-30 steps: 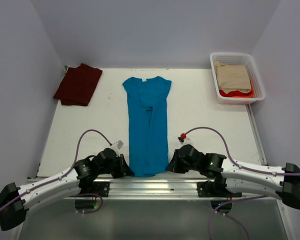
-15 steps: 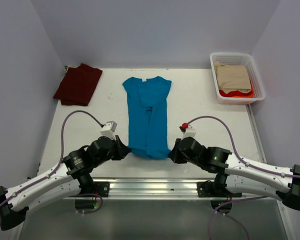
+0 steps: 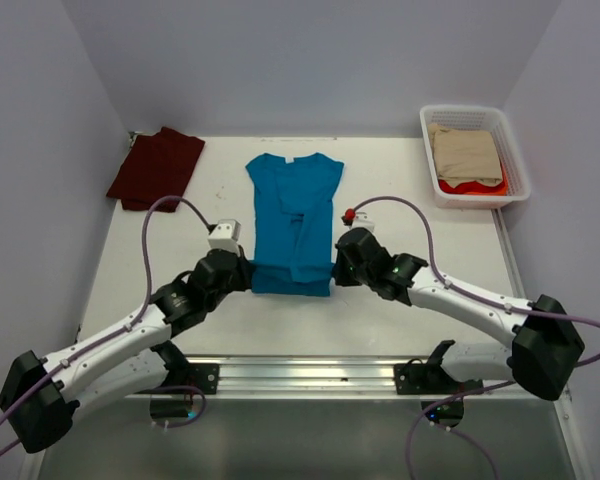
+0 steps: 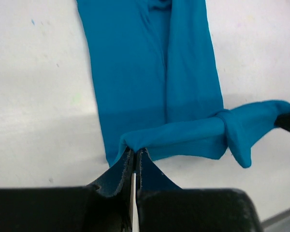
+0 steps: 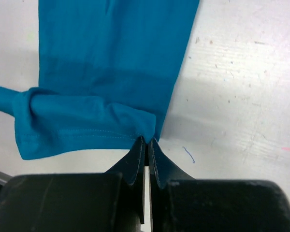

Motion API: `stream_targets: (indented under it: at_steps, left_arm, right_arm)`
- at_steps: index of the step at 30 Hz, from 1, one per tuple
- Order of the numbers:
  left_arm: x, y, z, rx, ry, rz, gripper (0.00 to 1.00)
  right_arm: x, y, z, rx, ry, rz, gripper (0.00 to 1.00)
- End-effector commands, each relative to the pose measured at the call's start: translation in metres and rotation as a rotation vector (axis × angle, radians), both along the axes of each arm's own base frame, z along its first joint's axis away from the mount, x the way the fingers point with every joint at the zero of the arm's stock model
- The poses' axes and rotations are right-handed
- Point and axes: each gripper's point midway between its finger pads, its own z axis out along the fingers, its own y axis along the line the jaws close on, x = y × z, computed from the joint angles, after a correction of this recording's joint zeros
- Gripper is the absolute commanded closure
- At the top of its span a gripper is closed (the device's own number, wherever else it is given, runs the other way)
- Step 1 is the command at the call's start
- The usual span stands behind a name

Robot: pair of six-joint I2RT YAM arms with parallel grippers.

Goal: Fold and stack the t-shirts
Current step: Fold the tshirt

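The teal-blue t-shirt (image 3: 294,215) lies lengthwise in the middle of the table, its sides folded in and collar at the far end. Its bottom hem is lifted and doubled back over the lower body. My left gripper (image 3: 248,273) is shut on the hem's left corner (image 4: 130,145). My right gripper (image 3: 335,268) is shut on the hem's right corner (image 5: 147,130). The lifted hem (image 4: 183,137) hangs as a band between them above the cloth. The maroon t-shirt (image 3: 157,167) lies folded at the table's far left corner.
A white basket (image 3: 512,160) at the far right holds tan cloth (image 3: 467,153) over something red-orange (image 3: 470,186). A metal rail (image 3: 310,372) runs along the near edge. Grey walls close in both sides and the back.
Both grippers have carried the shirt's bottom hem from the near edge toward the far side, doubling the lower part over the body. The shirt now looks much shorter.
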Motion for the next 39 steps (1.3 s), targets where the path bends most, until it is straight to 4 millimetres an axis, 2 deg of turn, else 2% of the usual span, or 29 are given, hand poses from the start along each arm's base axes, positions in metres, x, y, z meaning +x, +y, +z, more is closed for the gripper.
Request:
stream_targets:
  at_steps: [1,6,7,9,12,19,21,26,27,28,29,30,31,32,33,34,35,36,37,38,39]
  left_arm:
    - [0.048,0.013,0.027,0.024,-0.173,0.064,1.00]
    - [0.075,0.003,0.025,0.068,-0.215,0.062,1.00]
    - [0.082,0.001,0.021,0.076,-0.212,0.063,1.00]
    - [0.090,-0.004,0.022,0.067,-0.214,0.059,1.00]
    - [0.104,-0.008,0.025,0.053,-0.237,0.067,1.00]
    - [0.138,0.000,0.025,0.044,-0.230,0.097,1.00]
    - [0.147,0.005,0.017,0.052,-0.213,0.105,1.00]
    - [0.172,0.005,0.012,0.035,-0.195,0.104,1.00]
    - [0.178,0.008,0.003,0.046,-0.174,0.108,1.00]
    - [0.186,0.003,0.008,0.034,-0.180,0.093,1.00]
    - [0.191,0.002,0.007,0.034,-0.177,0.090,1.00]
    - [0.198,0.005,-0.003,0.043,-0.153,0.099,1.00]
    - [0.208,-0.001,0.006,0.021,-0.170,0.076,1.00]
    - [0.214,-0.004,0.007,0.013,-0.172,0.068,1.00]
    - [0.230,-0.005,0.008,-0.002,-0.171,0.064,1.00]
    - [0.239,-0.008,0.011,-0.016,-0.181,0.053,1.00]
    - [0.250,-0.009,0.017,-0.027,-0.198,0.050,0.92]
    - [0.271,0.000,0.025,-0.034,-0.205,0.103,0.75]
    - [0.280,0.004,0.033,-0.040,-0.218,0.119,0.53]
    - [0.286,0.009,0.042,-0.048,-0.230,0.140,0.01]
    - [0.291,0.020,0.064,-0.065,-0.264,0.181,0.00]
  right_arm:
    - [0.029,0.010,0.015,-0.025,-0.072,0.046,1.00]
    - [0.053,0.021,0.004,-0.058,-0.064,0.058,1.00]
    - [0.059,0.024,0.009,-0.057,-0.078,0.060,1.00]
    - [0.067,0.026,0.006,-0.072,-0.077,0.061,1.00]
    - [0.082,0.030,0.018,-0.083,-0.107,0.058,1.00]
    - [0.110,0.024,0.026,-0.133,-0.131,0.044,1.00]
    - [0.117,0.024,0.029,-0.133,-0.134,0.043,1.00]
    - [0.136,0.021,0.022,-0.158,-0.115,0.026,1.00]
    - [0.143,0.021,0.026,-0.157,-0.123,0.020,1.00]
    - [0.148,0.022,0.026,-0.160,-0.124,0.017,1.00]
    - [0.153,0.021,0.016,-0.181,-0.106,0.012,1.00]
    - [0.164,0.021,0.023,-0.179,-0.119,0.002,1.00]
    - [0.171,0.020,0.019,-0.191,-0.108,-0.009,1.00]
    - [0.179,0.018,0.005,-0.223,-0.083,-0.028,1.00]
    - [0.193,0.019,0.014,-0.232,-0.092,-0.052,1.00]
    - [0.206,0.010,0.016,-0.286,-0.113,-0.111,1.00]
    - [0.216,0.007,-0.006,-0.344,-0.082,-0.138,1.00]
    - [0.235,0.007,0.015,-0.350,-0.106,-0.190,1.00]
    - [0.245,0.006,0.020,-0.371,-0.108,-0.218,0.79]
    - [0.256,-0.001,0.023,-0.420,-0.119,-0.266,0.70]
    - [0.267,0.000,0.038,-0.434,-0.128,-0.294,0.58]
